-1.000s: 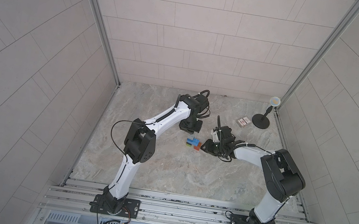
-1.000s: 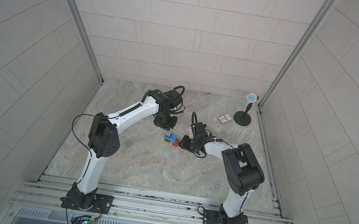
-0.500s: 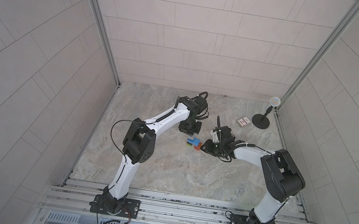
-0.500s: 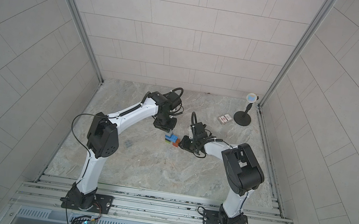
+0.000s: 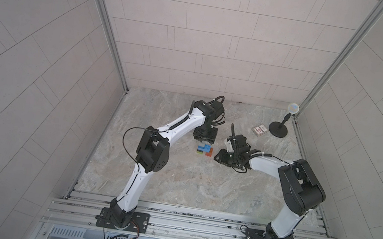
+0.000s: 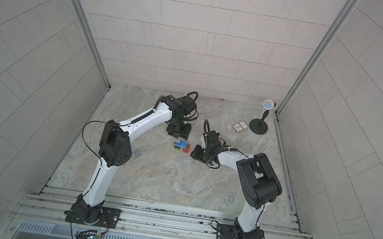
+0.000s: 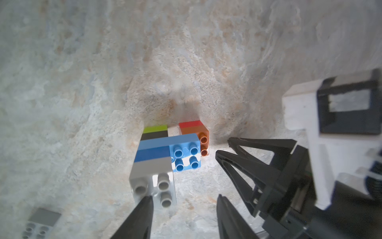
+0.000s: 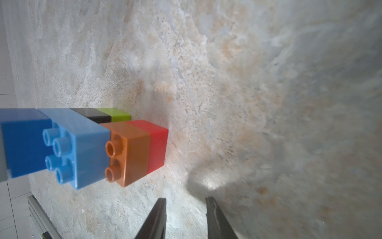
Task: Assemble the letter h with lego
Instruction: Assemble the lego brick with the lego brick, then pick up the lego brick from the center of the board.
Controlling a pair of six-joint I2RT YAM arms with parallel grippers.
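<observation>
We note the letter h (image 5: pixel 204 150) standing upright on the table (image 5: pixel 175 182), between the two arms. Its column runs grey brick (image 7: pixel 152 168), blue, light blue crossbar (image 7: pixel 169 142), black, lime, and the short leg (image 8: pixel 142 149) is orange then red.

The fingers of the left gripper (image 7: pixel 184 197) stand wide apart with nothing clamped. One tip sits at the grey brick's studded end, and we cannot tell whether it touches. The right gripper (image 8: pixel 186 199) shows a narrower gap, empty, just beside the short leg.

We judge the h joined, so the step in hand is clearing the left gripper. We would back it off along the column's line with no sideways sweep, since a nudge at the grey end could swing the h or crack a seam. The right gripper should stay off the leg. We leave the spare grey brick (image 7: pixel 42 219) where it lies.
</observation>
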